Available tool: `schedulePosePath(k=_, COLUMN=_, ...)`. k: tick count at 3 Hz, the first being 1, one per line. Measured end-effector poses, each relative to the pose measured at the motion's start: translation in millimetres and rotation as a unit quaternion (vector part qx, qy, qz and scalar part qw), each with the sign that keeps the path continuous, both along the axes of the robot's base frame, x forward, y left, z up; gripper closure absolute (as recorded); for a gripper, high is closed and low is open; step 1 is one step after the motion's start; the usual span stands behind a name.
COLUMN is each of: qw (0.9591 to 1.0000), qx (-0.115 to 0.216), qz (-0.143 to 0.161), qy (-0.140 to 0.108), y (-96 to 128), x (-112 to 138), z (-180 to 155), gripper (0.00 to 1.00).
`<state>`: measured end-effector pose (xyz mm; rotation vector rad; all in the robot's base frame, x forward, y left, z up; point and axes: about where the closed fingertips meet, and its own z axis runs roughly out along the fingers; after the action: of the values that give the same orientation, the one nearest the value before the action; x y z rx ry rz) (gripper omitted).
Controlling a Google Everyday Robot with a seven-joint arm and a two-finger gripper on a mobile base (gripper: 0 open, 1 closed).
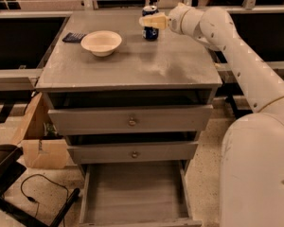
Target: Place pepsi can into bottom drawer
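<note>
The pepsi can (pixel 150 33), dark blue with a silver top, stands upright at the back of the grey cabinet top (pixel 132 65), right of centre. My gripper (pixel 149 21) reaches in from the right on the white arm (pixel 236 46) and lies across the can's upper half, hiding part of it. The bottom drawer (pixel 132 193) is pulled out at floor level below the cabinet front, with nothing on its flat grey floor.
A cream bowl (pixel 101 42) and a dark calculator (pixel 74 37) sit on the cabinet top left of the can. Two upper drawers with brass knobs (pixel 131 122) are slightly ajar. A cardboard box (pixel 40 145), a black cable (pixel 38 193) and a chair base lie on the floor at left.
</note>
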<state>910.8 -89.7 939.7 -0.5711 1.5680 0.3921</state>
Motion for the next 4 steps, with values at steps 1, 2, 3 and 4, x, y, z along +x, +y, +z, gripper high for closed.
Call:
schedulePosePath(k=1, qw=1.0000, qx=-0.006, qz=-0.003, qy=-0.004, y=10, x=19, z=-10, gripper=0.00)
schedulePosePath(k=2, qw=0.9999, qx=-0.009, qz=-0.007, qy=-0.009, y=14, x=35, z=-16, gripper=0.00)
schedulePosePath(k=3, qw=0.9999, qx=-0.005, qz=-0.003, qy=-0.013, y=24, x=46, z=-20, gripper=0.00)
schedulePosePath(k=4, qw=0.9999, qx=-0.005, qz=0.002, qy=-0.014, y=37, x=57, z=-25, gripper=0.27)
